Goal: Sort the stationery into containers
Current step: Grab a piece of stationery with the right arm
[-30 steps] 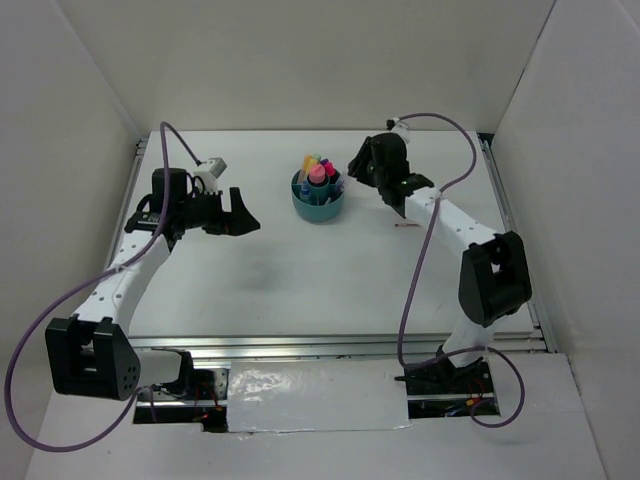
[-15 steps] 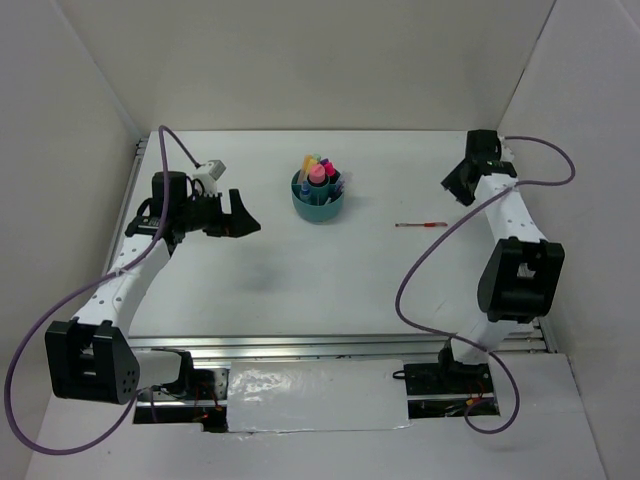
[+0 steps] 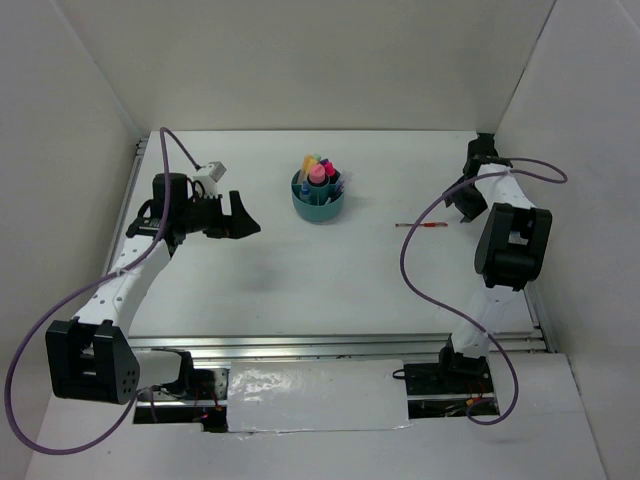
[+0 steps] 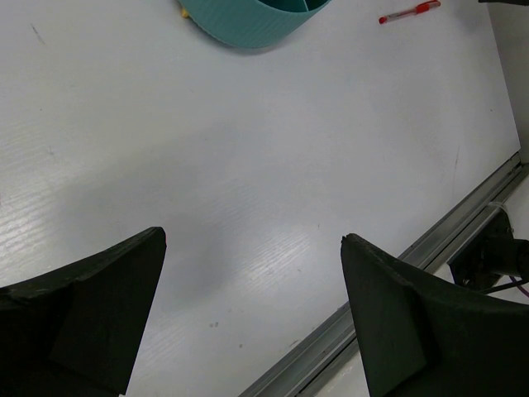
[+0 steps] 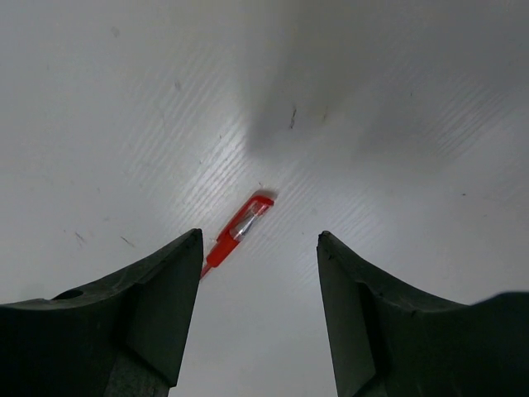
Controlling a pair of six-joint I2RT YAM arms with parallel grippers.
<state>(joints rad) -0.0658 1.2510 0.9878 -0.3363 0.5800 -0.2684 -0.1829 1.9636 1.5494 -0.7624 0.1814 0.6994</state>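
Note:
A round teal organizer [image 3: 318, 205] stands at the table's far middle, with pink, yellow and blue markers upright in it; its rim shows in the left wrist view [image 4: 248, 25]. A thin red pen [image 3: 421, 225] lies flat to its right, also in the left wrist view [image 4: 410, 12] and the right wrist view [image 5: 237, 232]. My right gripper [image 3: 466, 205] is open and empty just right of the pen's end; in its own view [image 5: 259, 240] the pen's capped end lies by the left finger. My left gripper [image 3: 240, 213] is open and empty, left of the organizer [image 4: 252, 240].
White walls enclose the table on three sides; the right wall is close behind my right gripper. A metal rail [image 4: 397, 281] runs along the table's near edge. Purple cables loop from both arms.
My right arm has swung from beside the organizer out to the far right, then come down toward the red pen's right end. The left arm has not moved.

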